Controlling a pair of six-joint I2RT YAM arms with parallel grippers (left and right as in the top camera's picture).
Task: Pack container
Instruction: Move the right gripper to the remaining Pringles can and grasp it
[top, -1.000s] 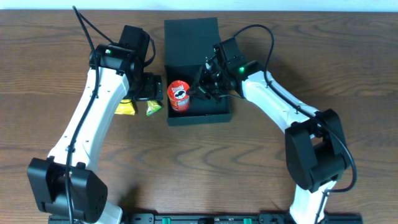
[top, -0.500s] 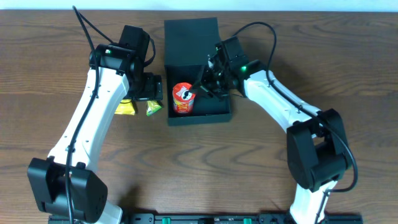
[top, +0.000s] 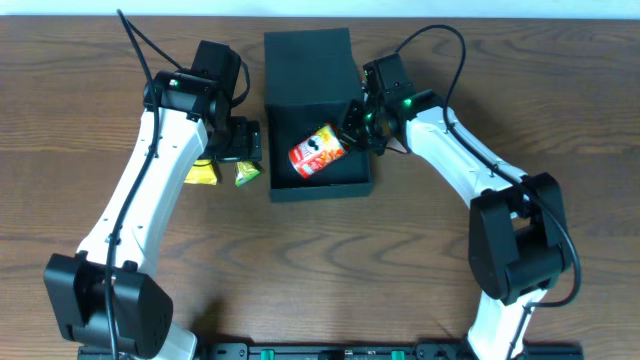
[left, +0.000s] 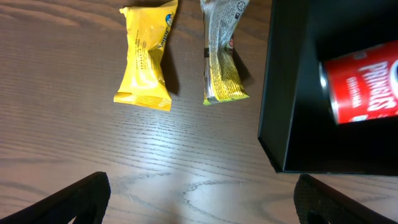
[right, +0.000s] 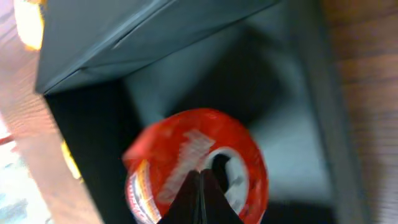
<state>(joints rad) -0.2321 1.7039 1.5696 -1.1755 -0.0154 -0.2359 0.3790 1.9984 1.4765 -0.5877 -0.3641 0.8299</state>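
Overhead: the container (top: 322, 192) sits open on the bench (top: 330, 280), with a red can (top: 318, 151) lying tilted inside and the right tool (top: 362, 125) at its upper end. Left wrist: the left tool (left: 205, 205) is spread wide and empty, near the yellow packet (left: 147, 56) and green packet (left: 221, 53). Right wrist: tips pressed together, gripping nothing; a nudge may wedge the can crooked.

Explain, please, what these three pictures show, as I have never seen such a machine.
Two white robot arms work at a wooden table. One picture looks down from above; the others come from a camera on each wrist. A black container stands open, a red crisp can tilted inside. A yellow packet and a greenish packet lie left of it. The left tool hangs open near them, holding nothing. The right tool is shut, its tip at the can, gripping nothing visible.
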